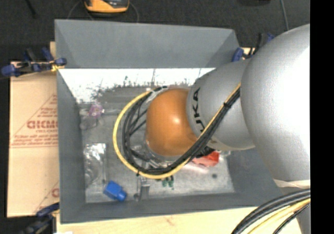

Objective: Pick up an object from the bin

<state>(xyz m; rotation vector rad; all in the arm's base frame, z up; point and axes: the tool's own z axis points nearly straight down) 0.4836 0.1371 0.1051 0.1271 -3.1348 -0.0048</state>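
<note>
Progress: early, I judge; no thing seen lifted | jaws: hidden under my orange-covered wrist (167,123), low over the middle of the grey metal bin (68,123); open or closed I cannot tell | nearest: red flat thing (206,161), small green bits (167,181) | left: grasp, lift

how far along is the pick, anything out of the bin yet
Done: the arm is down inside the bin, orange wrist cover over its middle. In hand: no thing seen lifted; the red item, green bit and blue piece lie on the floor. Left: grasp and lift one out.
</note>
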